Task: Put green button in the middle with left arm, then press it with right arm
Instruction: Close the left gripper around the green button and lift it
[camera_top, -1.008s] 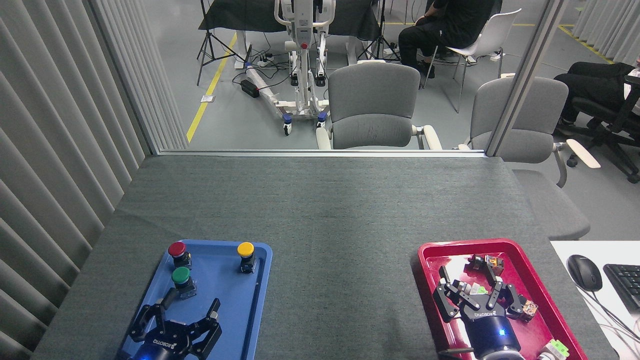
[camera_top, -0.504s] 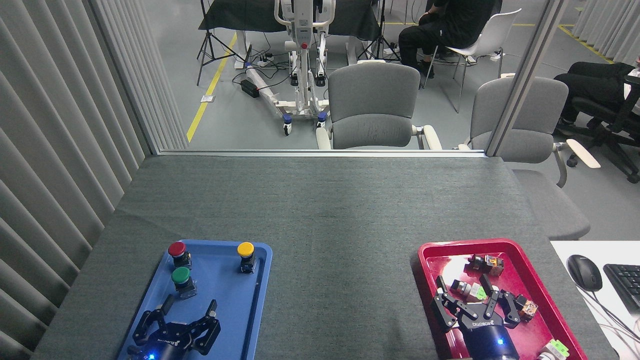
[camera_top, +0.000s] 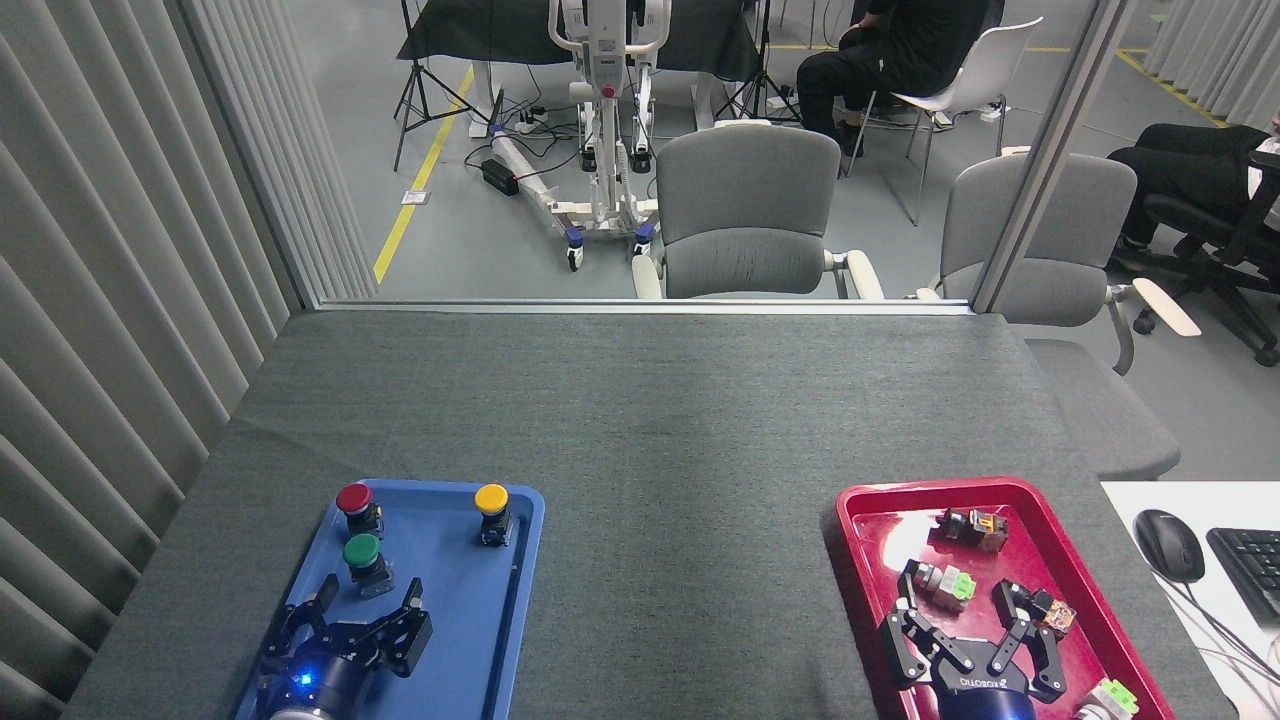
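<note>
With the green button (camera_top: 362, 553) standing at the blue tray's (camera_top: 470, 620) ten o'clock, just beyond the spread left gripper (camera_top: 367, 607), straddle its black body below the cap (right gripper (camera_top: 965, 622) spread too) before closing.

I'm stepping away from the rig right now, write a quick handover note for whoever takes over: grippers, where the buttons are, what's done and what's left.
Left gripper: open, empty, low over the near end of the blue tray, just short of the green button.
Right gripper: open, empty, over the near end of the red tray, among small switch parts.
Green button: upright in the blue tray, between the red button and the left gripper; yellow button to its right.
Middle of the table: bare grey cloth.
Done: nothing yet.
Left: grasp the green button with the left gripper, set it on the cloth between the trays, then press it with the right.
</note>
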